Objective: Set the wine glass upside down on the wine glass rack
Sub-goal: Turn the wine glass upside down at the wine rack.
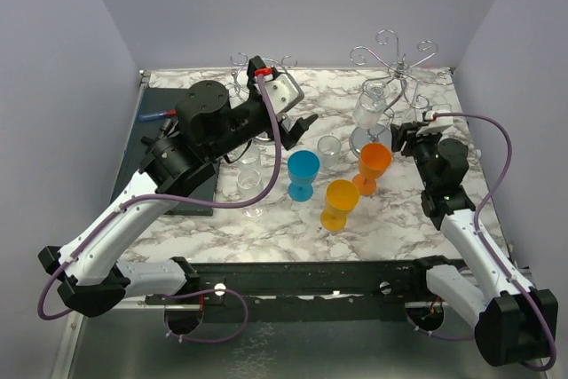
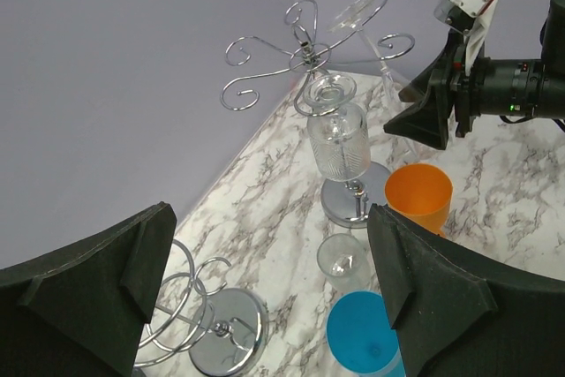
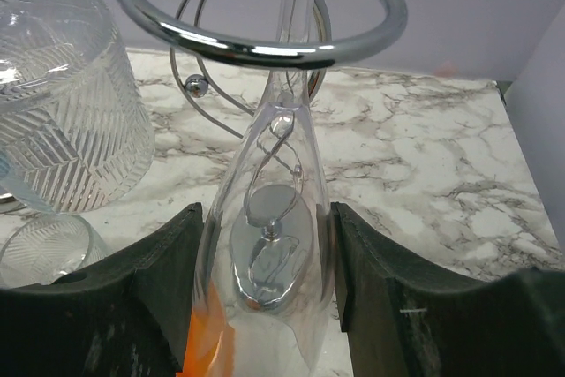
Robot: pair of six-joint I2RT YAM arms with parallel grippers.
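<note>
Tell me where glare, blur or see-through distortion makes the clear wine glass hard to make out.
Right wrist view: sharp, but the wine glass warps what lies behind it, and the chrome ring above carries bright streaks. Left wrist view: the glass is faint against the pale wall. Top external view: even light, soft shadows, the glass nearly lost beside the rack.

The wine glass (image 3: 275,184) is clear and glossy, the rack (image 3: 256,45) polished metal

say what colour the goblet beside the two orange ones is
The goblet is blue, with bowl and stem alike. It shows best in the top external view.
</note>
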